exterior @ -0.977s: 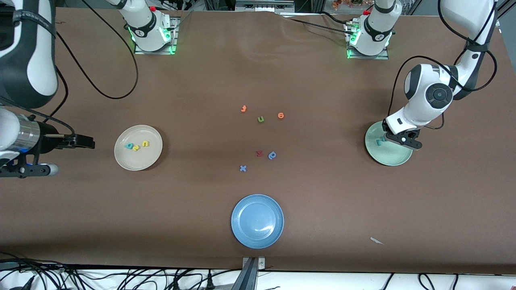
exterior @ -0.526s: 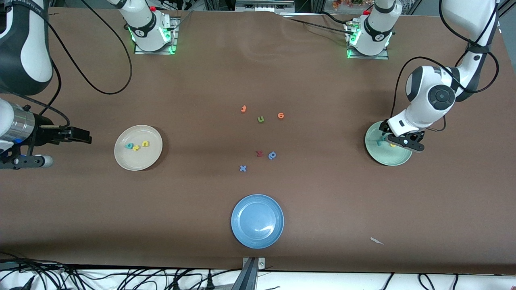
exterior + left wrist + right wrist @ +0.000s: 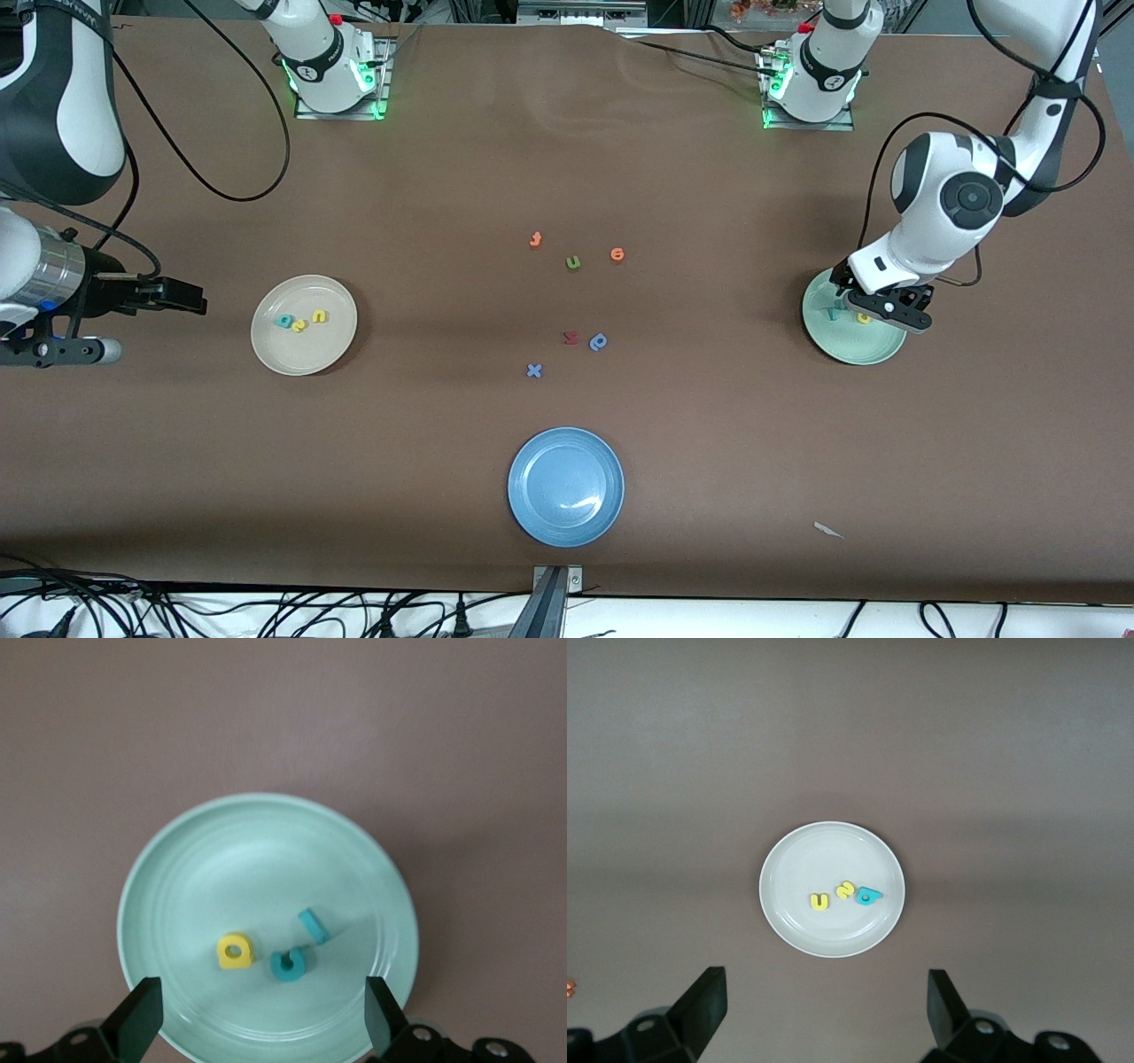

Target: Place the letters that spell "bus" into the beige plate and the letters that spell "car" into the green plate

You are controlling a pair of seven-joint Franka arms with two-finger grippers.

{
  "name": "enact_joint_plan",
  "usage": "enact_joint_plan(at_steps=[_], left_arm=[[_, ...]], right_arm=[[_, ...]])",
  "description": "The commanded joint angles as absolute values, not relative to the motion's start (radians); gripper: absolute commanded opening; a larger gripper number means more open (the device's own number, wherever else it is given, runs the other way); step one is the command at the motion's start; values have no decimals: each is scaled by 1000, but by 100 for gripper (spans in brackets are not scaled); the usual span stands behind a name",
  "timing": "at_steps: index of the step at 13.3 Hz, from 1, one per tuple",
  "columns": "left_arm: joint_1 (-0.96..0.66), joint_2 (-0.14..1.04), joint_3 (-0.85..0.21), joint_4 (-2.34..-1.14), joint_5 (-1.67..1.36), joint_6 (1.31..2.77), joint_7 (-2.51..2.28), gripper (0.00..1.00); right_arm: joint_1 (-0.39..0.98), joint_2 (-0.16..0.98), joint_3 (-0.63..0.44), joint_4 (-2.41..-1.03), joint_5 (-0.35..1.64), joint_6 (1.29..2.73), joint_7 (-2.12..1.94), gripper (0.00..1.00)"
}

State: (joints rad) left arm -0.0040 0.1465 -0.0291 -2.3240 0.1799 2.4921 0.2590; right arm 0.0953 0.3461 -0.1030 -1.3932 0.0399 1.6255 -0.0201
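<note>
Letters for "car" are lying inside the green plate (image 3: 168, 868) at the left arm's end of the table: the yellow "a" (image 3: 235, 951), the teal "c" (image 3: 288, 965) just beside it, and the teal "r" (image 3: 313, 926) close to the "c". The left gripper (image 3: 261, 1028) is hanging over this plate with its fingers (image 3: 137, 1028) spread wide, and it is holding nothing.

Toward the right arm's end, the beige plate (image 3: 275, 354) is carrying the letters for "bus": the teal "b" (image 3: 284, 322), the yellow "s" (image 3: 299, 325) and the yellow "u" (image 3: 319, 315), sitting in a short row, each just beside the next. The right gripper (image 3: 824, 1028) is waiting in the air above the table near this plate, jaws fully apart and empty.

In the middle of the table other small letters are lying loose, among them a green "u" (image 3: 573, 262) and a blue "p" (image 3: 599, 341). A blue plate (image 3: 532, 523) is standing nearer to the front camera than these letters.
</note>
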Motion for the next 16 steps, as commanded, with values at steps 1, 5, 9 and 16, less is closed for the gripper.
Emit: enact_joint_plan(at_steps=[1, 5, 9, 16], left_arm=[[-2, 23, -34, -2330, 189, 2419, 258, 100], [-12, -43, -6, -2043, 66, 1999, 255, 100], [-32, -40, -2, -1754, 77, 1688, 252, 100], [-25, 8, 35, -1509, 14, 1394, 252, 100]], right_arm=[[89, 316, -95, -1428, 23, 1644, 11, 100], [86, 314, -98, -1402, 15, 1628, 11, 100], [92, 308, -106, -1388, 6, 1628, 20, 100], [124, 310, -100, -1384, -18, 1602, 46, 100]])
